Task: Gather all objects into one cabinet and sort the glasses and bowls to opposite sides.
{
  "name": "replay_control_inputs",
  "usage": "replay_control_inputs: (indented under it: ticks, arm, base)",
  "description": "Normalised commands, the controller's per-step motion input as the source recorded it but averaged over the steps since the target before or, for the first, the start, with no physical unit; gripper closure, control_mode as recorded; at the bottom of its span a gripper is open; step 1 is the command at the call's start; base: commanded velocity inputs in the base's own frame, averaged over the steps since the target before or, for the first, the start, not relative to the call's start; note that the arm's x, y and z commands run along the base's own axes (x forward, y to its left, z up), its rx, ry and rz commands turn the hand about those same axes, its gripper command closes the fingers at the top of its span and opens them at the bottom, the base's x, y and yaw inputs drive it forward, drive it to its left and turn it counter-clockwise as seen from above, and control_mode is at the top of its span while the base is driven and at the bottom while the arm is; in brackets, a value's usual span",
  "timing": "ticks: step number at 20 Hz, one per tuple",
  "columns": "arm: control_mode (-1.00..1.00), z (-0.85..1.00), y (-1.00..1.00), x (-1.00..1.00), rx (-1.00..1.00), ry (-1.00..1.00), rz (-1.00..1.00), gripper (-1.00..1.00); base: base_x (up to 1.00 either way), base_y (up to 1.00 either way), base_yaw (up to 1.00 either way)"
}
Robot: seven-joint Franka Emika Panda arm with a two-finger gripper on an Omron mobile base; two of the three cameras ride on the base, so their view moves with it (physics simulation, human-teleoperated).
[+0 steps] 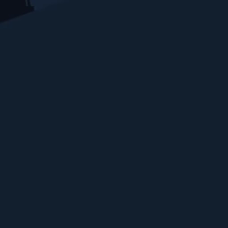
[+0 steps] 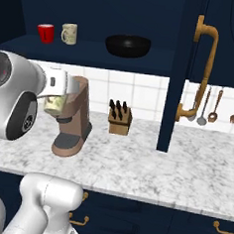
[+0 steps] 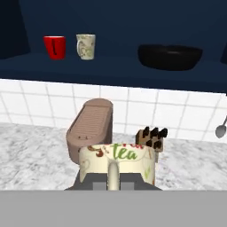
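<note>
The tool holds a cream mug printed "tea", handle toward the camera, in front of the brown coffee machine on the marble surface. Its fingers are closed on either side of the handle. On the cabinet shelf, a red cup at 10 o'clock, a cream mug on the shelf beside it, a black bowl at 1 to 2. A knife block stands near the machine.

Cabinet shelf, left to right: cup, mug just beside it, bowl well apart. Counter below: coffee machine left, knife block right, against the wall. Second mug before the machine.
</note>
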Motion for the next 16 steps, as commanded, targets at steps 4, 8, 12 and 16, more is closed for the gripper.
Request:
replay_control_inputs:
  ticks: [4,8,12,16]
  arm:
    - [-1.00,0.51,0.83,0.11,0.00,0.00,0.15,1.00]
    - [-1.00,0.38,0.78,0.31,0.00,-0.01,0.08,1.00]
    - [-1.00,0.01,0.30,0.81,0.09,-0.08,0.15,1.00]
    - [-1.00,0.00,0.15,0.86,0.22,-0.11,0.23,1.00]
  base:
    - [0.00,0.00,0.00]
    - [0.00,0.00,0.00]
    - [0.00,0.00,0.00]
    - [0.00,0.00,0.00]
